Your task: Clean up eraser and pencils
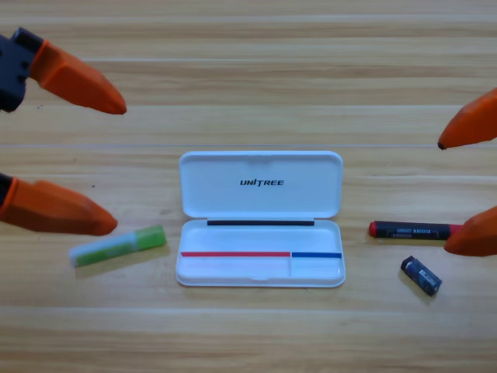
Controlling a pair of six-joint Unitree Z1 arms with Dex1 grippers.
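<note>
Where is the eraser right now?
In the high view the eraser lies on the table at lower right, just below the black pencil and right of the open white case.

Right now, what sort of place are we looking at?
Probably a robot test desk: a wooden table with an open white Unitree pencil case, a green pencil, a black-and-red pencil, an eraser, and open left gripper and right gripper.

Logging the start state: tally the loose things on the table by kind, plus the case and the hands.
Pencils: 2, green and black-and-red
Eraser: 1
White case: 1, lid open
Hands: 2, left hand and right hand, both open
Total: 6
</note>
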